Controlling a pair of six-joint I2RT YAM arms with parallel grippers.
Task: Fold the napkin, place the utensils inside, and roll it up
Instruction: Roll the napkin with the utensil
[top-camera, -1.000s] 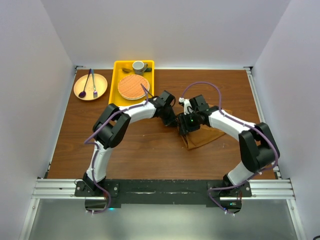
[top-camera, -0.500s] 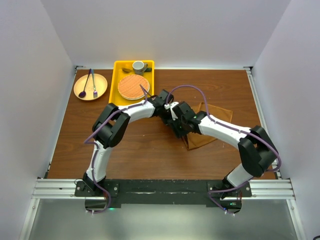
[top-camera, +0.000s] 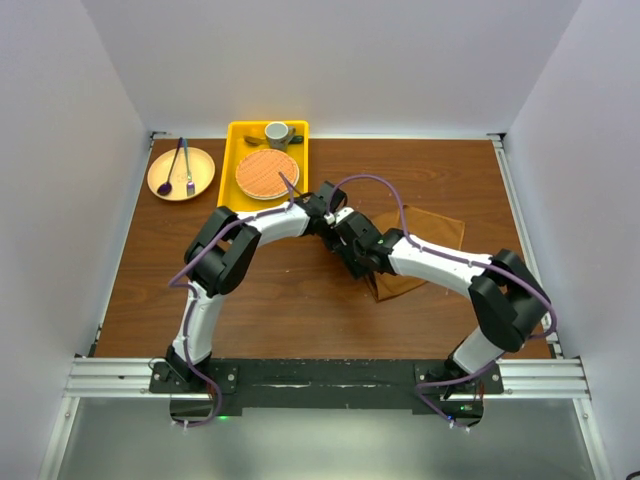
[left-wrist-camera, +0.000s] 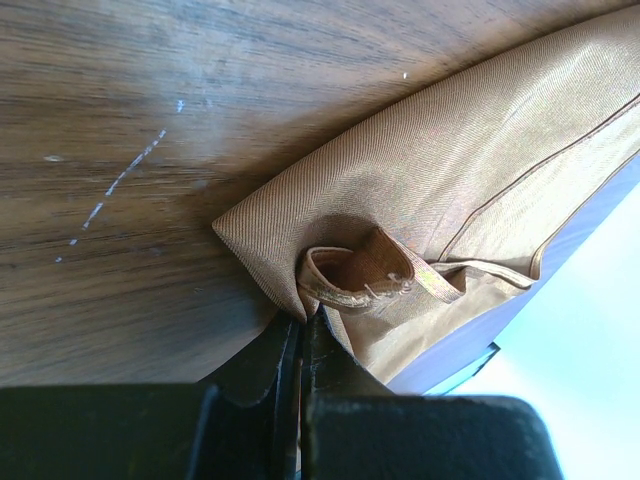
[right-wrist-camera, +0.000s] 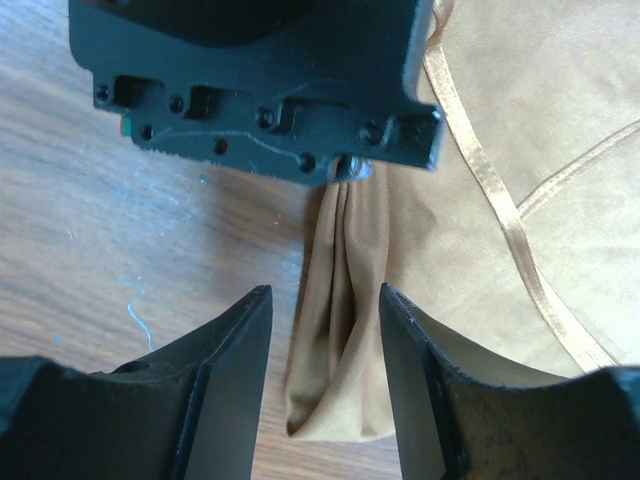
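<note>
The rust-brown napkin (top-camera: 425, 245) lies folded and rumpled on the table right of centre. My left gripper (top-camera: 343, 238) is shut on the napkin's left corner; in the left wrist view its jaws (left-wrist-camera: 300, 322) pinch the cloth (left-wrist-camera: 460, 170) beside a curled hem. My right gripper (top-camera: 358, 262) is open right beside it. In the right wrist view its fingers (right-wrist-camera: 323, 292) straddle a bunched fold of the napkin (right-wrist-camera: 350, 300) without closing on it, just below the left gripper's black body (right-wrist-camera: 260, 80). I cannot make out the cream spoon.
A yellow tray (top-camera: 236, 190) at the back holds a round orange woven mat (top-camera: 266, 173) and a small cup (top-camera: 277, 132). A tan plate (top-camera: 200, 178) at the back left holds a purple spoon (top-camera: 165, 184) and a dark fork. Both arms crowd the table's middle.
My right gripper has turned at the napkin's left corner, next to the left gripper. The left gripper has stayed put, still holding the cloth.
</note>
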